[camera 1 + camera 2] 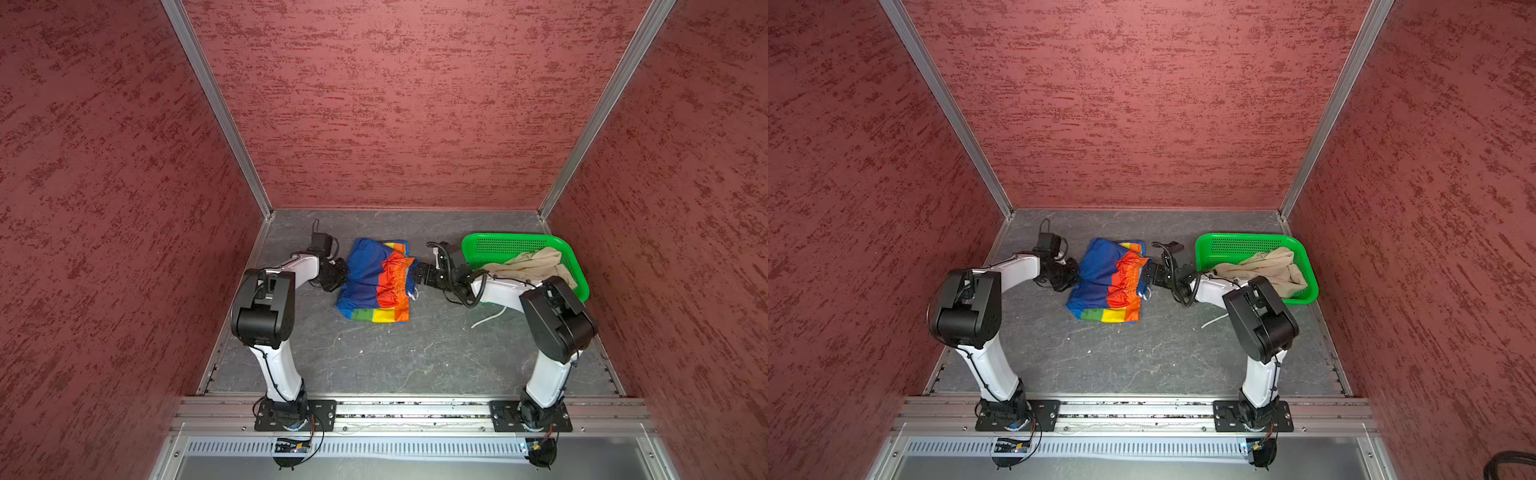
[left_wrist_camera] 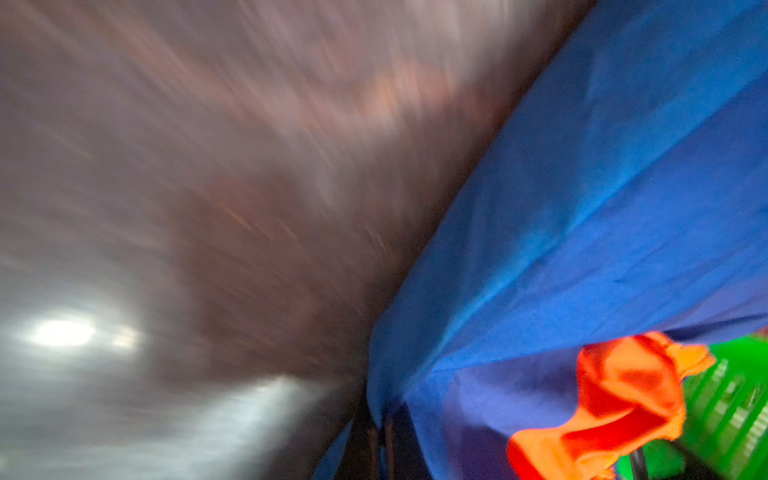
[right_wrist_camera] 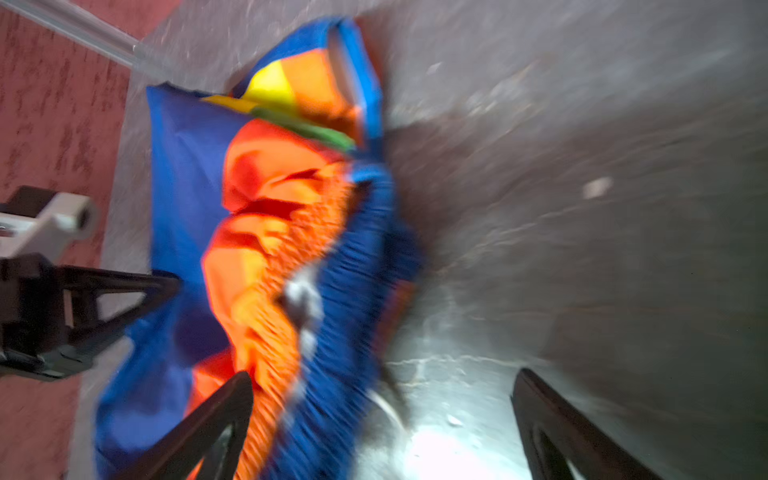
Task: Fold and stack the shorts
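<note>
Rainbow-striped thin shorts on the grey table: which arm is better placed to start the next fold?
Left: the left pincer is shut on the blue edge of the rainbow-striped thin shorts; the right pincer stands open beside them, holding nothing.

The left wrist view smears the desk (image 2: 166, 291) into streaks. The left gripper (image 2: 380, 432) shows only two dark fingers (image 2: 371, 449), close together and cut by the picture's edge. The rainbow shorts (image 2: 582, 208) gather at them and run off the frame. The right wrist view is blurred, and the right gripper (image 3: 383, 374) has its wide-spread fingers cropped. In both top views the right arm (image 1: 557, 316) covers much of the basket's (image 1: 498, 245) six o'clock rim and part of the beige shorts (image 1: 528, 264). The drawstring (image 1: 490, 318) vanishes behind it.
</note>
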Controlling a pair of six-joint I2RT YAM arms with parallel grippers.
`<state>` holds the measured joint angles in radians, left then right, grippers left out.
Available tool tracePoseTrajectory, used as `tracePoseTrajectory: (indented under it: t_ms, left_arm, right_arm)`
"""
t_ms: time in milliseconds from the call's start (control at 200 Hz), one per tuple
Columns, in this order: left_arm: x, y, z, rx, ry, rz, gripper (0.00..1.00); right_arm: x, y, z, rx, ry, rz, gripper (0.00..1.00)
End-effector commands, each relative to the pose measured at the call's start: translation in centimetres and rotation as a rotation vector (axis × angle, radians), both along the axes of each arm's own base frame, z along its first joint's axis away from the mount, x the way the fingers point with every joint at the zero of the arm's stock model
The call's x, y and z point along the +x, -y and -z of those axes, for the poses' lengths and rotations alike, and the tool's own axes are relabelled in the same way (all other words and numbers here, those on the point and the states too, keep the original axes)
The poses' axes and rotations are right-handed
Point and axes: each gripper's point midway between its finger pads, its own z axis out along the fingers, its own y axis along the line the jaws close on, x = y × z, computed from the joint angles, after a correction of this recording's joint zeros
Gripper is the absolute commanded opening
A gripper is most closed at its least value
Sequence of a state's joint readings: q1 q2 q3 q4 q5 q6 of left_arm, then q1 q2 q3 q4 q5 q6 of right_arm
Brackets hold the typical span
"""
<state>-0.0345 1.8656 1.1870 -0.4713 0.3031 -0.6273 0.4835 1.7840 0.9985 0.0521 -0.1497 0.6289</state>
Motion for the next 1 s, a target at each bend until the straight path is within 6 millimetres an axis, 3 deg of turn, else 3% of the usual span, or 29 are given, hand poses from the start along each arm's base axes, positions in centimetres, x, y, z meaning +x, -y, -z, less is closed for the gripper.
tracePoseTrajectory:
  t_ms: [0, 80, 260, 376, 576, 771, 997]
  left_arm:
    - [2.2, -5.1, -2.3, 0.087, 0.04, -0.076, 0.0]
    - [3.6, -7.9, -4.1, 0.132, 0.071, -0.115, 0.0]
    - [6.3, -13.5, -6.2, 0.245, 0.089, -0.165, 0.0]
    - [8.9, -14.4, -7.4, 0.267, 0.135, -0.125, 0.0]
    - [10.8, -16.5, -7.7, 0.283, 0.09, -0.141, 0.0]
    - [10.5, -15.3, -7.2, 0.203, 0.072, -0.148, 0.0]
    - [7.2, -8.5, -5.6, 0.132, 0.035, -0.037, 0.0]
  right_arm:
    - [0.8, 3.5, -2.3, -0.092, 0.092, 0.103, 0.99]
    - [0.7, 4.4, -2.5, -0.108, 0.101, 0.115, 0.99]
    - [0.3, 5.3, -0.9, -0.126, 0.073, 0.119, 0.98]
    - [0.4, 5.4, 0.0, -0.122, 0.052, 0.114, 0.98]
    - [1.0, 5.3, 0.4, -0.1, 0.039, 0.111, 0.98]
    - [1.6, 4.9, 0.5, -0.079, 0.031, 0.103, 0.98]
    - [2.1, 2.5, -0.9, -0.08, 0.042, 0.034, 0.99]
